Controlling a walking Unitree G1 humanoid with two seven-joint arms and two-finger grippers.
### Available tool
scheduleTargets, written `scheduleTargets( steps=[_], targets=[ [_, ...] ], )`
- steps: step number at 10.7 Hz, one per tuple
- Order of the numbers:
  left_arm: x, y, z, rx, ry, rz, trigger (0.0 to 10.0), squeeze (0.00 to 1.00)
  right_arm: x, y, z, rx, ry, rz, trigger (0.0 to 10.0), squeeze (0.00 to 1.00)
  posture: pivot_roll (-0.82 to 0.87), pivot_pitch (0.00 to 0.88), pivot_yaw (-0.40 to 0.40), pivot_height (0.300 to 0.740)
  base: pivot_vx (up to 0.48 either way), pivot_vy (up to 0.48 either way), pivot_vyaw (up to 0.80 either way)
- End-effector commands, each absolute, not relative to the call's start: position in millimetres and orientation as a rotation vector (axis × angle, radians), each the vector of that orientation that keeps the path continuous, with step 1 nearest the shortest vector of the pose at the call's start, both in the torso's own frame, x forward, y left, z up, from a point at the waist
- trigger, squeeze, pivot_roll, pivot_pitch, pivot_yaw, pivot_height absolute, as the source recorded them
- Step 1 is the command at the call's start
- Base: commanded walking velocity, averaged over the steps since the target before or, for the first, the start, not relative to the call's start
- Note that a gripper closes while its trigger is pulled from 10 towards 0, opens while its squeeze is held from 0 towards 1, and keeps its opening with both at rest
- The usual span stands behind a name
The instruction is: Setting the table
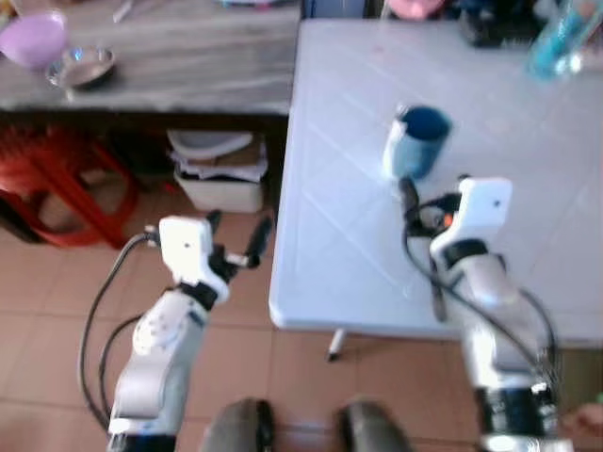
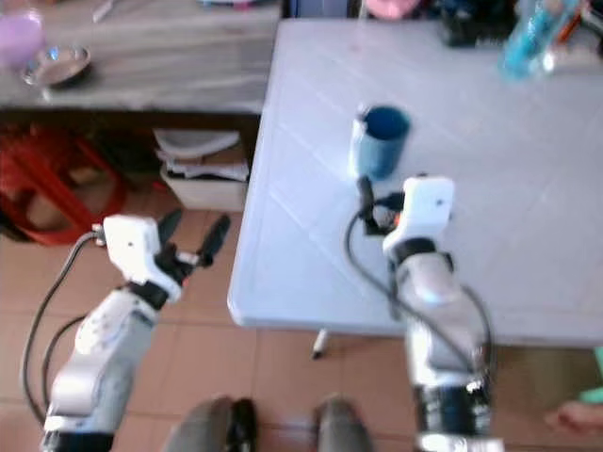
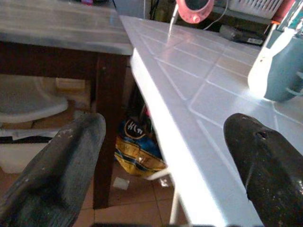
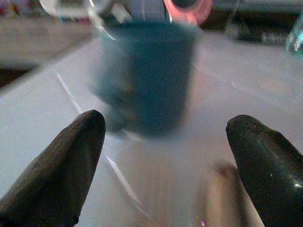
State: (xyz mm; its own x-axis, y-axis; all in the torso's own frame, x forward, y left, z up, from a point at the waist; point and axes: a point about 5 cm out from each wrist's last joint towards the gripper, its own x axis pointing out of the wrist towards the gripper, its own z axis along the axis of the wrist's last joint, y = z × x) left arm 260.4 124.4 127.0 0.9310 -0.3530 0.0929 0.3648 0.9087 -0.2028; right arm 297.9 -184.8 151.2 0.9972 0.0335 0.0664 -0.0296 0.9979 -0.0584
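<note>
We see a blue cylindrical mug (image 1: 419, 139) with a pale side, standing upright. It rests on the white tiled-pattern table (image 1: 528, 235), near its left edge.

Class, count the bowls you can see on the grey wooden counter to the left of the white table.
2: a purple bowl at the counter's far left, and a metal bowl right beside it. Others may lie outside the picture.

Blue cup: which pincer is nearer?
Right. The right pincer sits over the white table, open just short of the blue cup; the left pincer hangs off the table's edge above the floor.
</note>
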Motion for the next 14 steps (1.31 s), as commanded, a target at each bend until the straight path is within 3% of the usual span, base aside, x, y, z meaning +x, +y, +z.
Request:
scheduleTargets(
  steps=[1,7,11,14],
  targets=[
    [258.6,125.8,125.7,-0.21,-0.045,-0.37,10.0,0.0,297.7,-184.3,148.5,-0.053,-0.048,0.032,10.0,0.0,-0.04,0.172,0.038,0.74,0.0,0.0,0.0],
    [258.6,132.7,126.5,-0.185,-0.039,-0.365,10.0,0.0,286.8,-157.3,139.9,-0.02,0.009,0.091,10.0,0.0,-0.03,0.188,0.035,0.74,0.0,0.0,0.0],
    [259.3,130.3,126.3,-0.196,-0.03,-0.403,10.0,0.0,255.4,-167.3,129.0,-0.037,0.107,0.009,10.0,0.0,-0.06,0.196,0.028,0.74,0.0,0.0,0.0],
    [261.4,127.2,127.0,-0.183,-0.027,-0.446,10.0,0.0,247.7,-166.8,125.6,0.017,0.19,0.037,10.0,0.0,-0.07,0.197,0.028,0.74,0.0,0.0,0.0]
  ],
)
